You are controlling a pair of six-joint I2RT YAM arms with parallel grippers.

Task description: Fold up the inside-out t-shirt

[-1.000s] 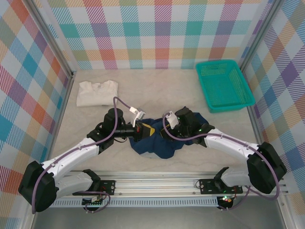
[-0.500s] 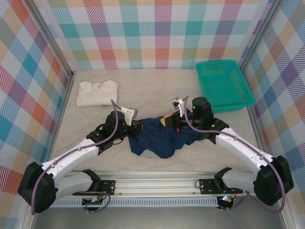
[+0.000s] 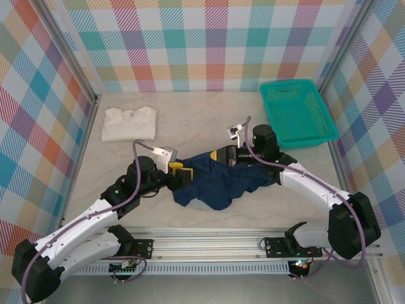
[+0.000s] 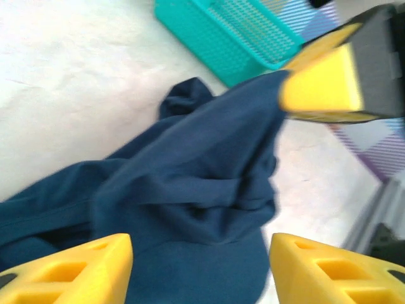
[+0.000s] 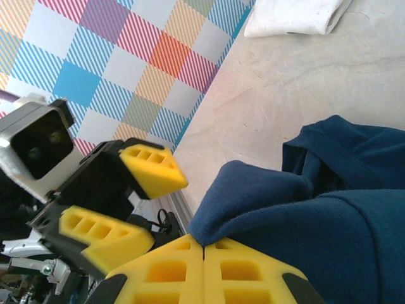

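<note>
Two tools flanked the crumpled navy t-shirt (image 3: pixel 212 183) at mid-frame on the counter (image 3: pixel 209 120). The left tool (image 3: pixel 180 172), clamped half a second earlier, had spread its jaws and drawn back lower left. The right tool (image 3: pixel 218 157) pinched the shirt's upper edge.

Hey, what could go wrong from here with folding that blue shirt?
The right gripper pinches just a small bunch of the t-shirt; a pull may slip it out or drag the whole heap. The left gripper stands open close by, so the two could bump. The cloth lies crumpled, so any fold may trap creases.
</note>
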